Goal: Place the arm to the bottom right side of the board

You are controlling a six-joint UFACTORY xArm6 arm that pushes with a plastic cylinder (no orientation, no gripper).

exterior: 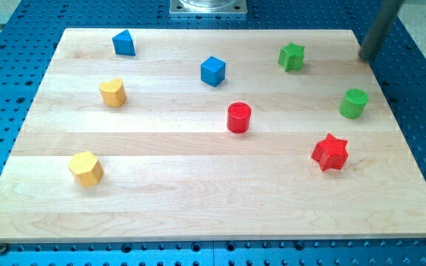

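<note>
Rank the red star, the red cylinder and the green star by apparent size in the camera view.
1. Red star, largest.
2. Red cylinder.
3. Green star, smallest.
The red star lies nearest the view's bottom, so nearness may exaggerate it.

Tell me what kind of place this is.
Probably a robotics lab bench: a wooden board with small coloured blocks, such as a red star, lies on a blue perforated table, and my tip hangs at the view's top right, beyond the board's corner.
</note>
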